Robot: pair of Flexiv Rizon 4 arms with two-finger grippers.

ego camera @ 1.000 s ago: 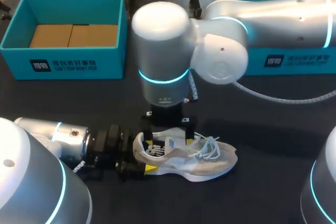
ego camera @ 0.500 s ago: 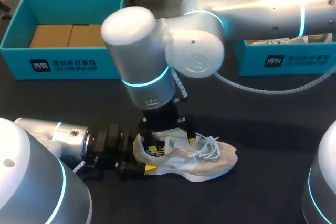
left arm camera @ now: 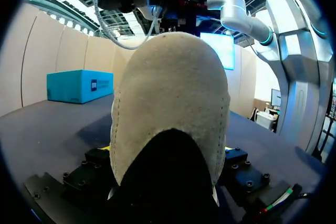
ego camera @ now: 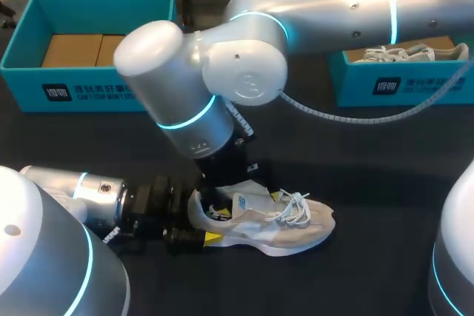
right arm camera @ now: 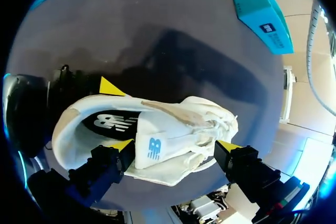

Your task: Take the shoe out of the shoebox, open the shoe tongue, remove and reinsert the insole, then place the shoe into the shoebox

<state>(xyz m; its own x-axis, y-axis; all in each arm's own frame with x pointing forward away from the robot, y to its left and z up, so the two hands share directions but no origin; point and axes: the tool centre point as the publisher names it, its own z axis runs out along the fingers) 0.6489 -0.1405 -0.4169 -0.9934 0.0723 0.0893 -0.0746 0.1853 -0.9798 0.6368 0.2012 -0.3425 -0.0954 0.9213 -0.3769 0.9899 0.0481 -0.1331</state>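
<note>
The white shoe [ego camera: 285, 227] rests on the dark table [ego camera: 385, 175] near the front, toe pointing right, well apart from the teal shoebox [ego camera: 96, 94] at the far left. The left gripper [ego camera: 210, 220] clamps the heel, one yellow tip on each side. The right gripper [right arm camera: 176, 145] hangs over the tongue [right arm camera: 151, 148] with its fingers spread wide, gripping nothing.

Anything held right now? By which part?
Left tool grips the shoe by its heel. Right tool hangs open over the shoe, holding nothing.
</note>
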